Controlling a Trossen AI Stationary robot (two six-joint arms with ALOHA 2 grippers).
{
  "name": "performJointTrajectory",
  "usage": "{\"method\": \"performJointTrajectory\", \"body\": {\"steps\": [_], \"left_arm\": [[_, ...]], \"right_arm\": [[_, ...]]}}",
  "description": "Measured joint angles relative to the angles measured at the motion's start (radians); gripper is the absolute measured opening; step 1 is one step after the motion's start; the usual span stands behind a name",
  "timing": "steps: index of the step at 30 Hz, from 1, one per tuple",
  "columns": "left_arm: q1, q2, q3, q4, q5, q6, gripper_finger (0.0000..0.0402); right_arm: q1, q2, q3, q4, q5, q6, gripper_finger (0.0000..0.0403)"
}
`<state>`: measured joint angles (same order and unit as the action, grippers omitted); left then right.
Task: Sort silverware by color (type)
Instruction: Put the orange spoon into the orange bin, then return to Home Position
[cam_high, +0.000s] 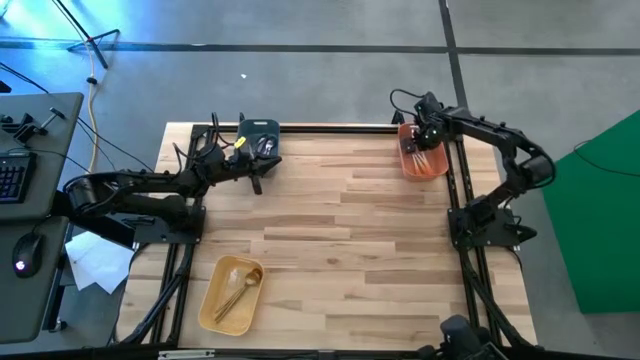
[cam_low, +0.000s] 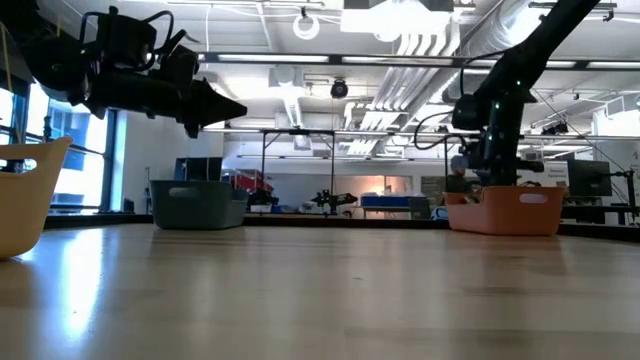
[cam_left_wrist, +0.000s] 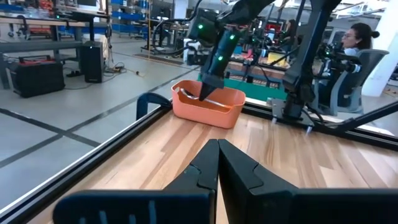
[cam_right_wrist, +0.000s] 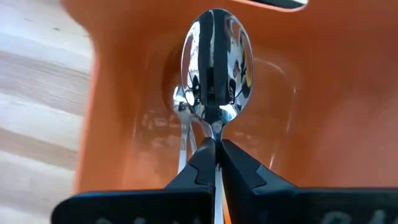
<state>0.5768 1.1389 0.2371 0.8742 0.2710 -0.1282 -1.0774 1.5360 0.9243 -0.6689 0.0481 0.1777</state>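
We are clamping the right gripper (cam_right_wrist: 214, 163) on a spoon (cam_right_wrist: 216, 62): its fingers are pinching the thin neck just below the bowl, so the polished silver bowl is standing straight out ahead of the fingertips, mirroring the gripper. Just beside the held spoon, a second silver piece (cam_right_wrist: 181, 102) is lying inside the orange bin (cam_right_wrist: 323, 93), whose walls are enclosing the gripper on all sides. In the high view we are hovering the right gripper (cam_high: 423, 135) over this orange bin (cam_high: 407, 165) at the table's far right corner.

We are keeping the left gripper (cam_left_wrist: 218, 163) fully closed on nothing, near the dark bin (cam_high: 262, 128).

We are counting three bins: orange, dark and yellow (cam_high: 210, 310). The yellow bin is holding gold silverware (cam_high: 240, 287); the number of pieces cannot be told.
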Motion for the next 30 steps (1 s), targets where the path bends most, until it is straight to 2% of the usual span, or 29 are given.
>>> {"method": "performJointTrajectory", "body": {"steps": [13, 21, 24, 27, 30], "left_arm": [[0.0, 0.0, 0.0, -0.001, 0.006, 0.018, 0.0], [0.0, 0.0, 0.009, -0.022, 0.023, 0.017, 0.0], [0.0, 0.0, 0.034, -0.047, 0.045, 0.039, 0.0], [0.0, 0.0, 0.062, -0.105, 0.057, 0.09, 0.0], [0.0, 0.0, 0.08, -0.127, 0.101, 0.13, 0.0]], "right_arm": [[-0.011, 0.056, -0.012, 0.057, 0.005, 0.037, 0.0003], [-0.008, 0.056, 0.031, -0.015, -0.001, -0.02, 0.0084], [-0.008, 0.047, 0.043, -0.018, 0.0, -0.075, 0.0099], [0.01, 0.014, 0.043, 0.006, 0.002, -0.148, 0.0088], [0.046, -0.037, 0.043, 0.062, 0.001, -0.22, 0.0053]]}}
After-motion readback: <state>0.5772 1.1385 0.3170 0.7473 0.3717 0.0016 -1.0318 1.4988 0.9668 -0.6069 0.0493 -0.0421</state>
